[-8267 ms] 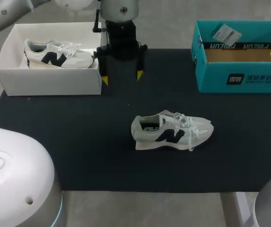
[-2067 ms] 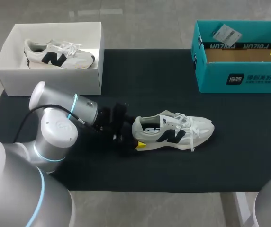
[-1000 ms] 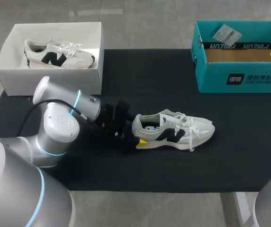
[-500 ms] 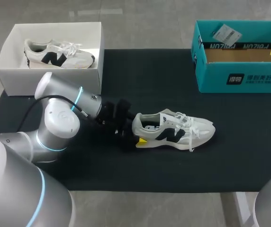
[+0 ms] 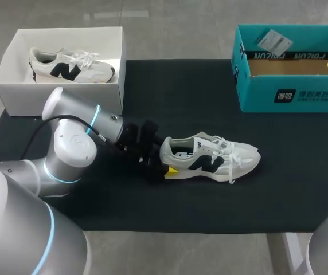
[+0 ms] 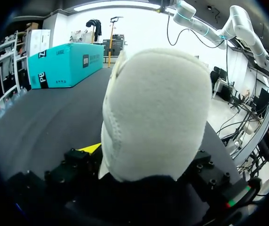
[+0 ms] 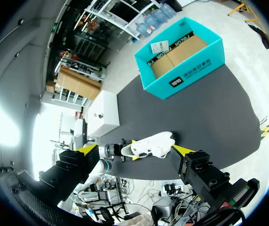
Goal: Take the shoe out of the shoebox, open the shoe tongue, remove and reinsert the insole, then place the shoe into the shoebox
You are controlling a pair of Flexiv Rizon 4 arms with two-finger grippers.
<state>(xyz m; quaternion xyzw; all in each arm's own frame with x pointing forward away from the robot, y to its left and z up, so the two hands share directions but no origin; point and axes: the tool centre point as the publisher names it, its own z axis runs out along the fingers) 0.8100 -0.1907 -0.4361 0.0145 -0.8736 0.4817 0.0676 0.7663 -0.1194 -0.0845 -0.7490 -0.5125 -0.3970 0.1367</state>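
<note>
At the left end of the worktop (image 5: 181, 252), the white shoebox (image 5: 61, 102) stands on the far left corner of the black mat (image 5: 152, 91). A second shoe (image 5: 66, 67) lies inside it on its sole, toe pointing right. Just in front of that box the left arm (image 5: 72, 143) comes in low over the mat. The left tool (image 5: 164, 159) is at the heel of the shoe (image 5: 215, 157). In the left wrist view the grey heel (image 6: 153, 108) fills the space ahead of the tool (image 6: 144, 150); whether it is clenched on the heel cannot be told. The shoe rests on its sole near the middle of the mat, toe to the right, laces loose over the tongue. It is well apart from both boxes. At the far right corner stands the teal shoebox (image 5: 290, 94), open, with a white tag (image 5: 273, 41) on its back rim. The right tool (image 7: 134, 149) hangs high over the scene, released, with its yellow-tipped fingers (image 7: 88, 149) spread wide. Compared with half a second ago, nothing has shifted. A second ago the left arm's elbow sat a touch lower and further from the white shoebox. Eight seconds ago the left tool hung at the mat's far edge between the boxes, and the shoe lay alone, almost where it lies now.
</note>
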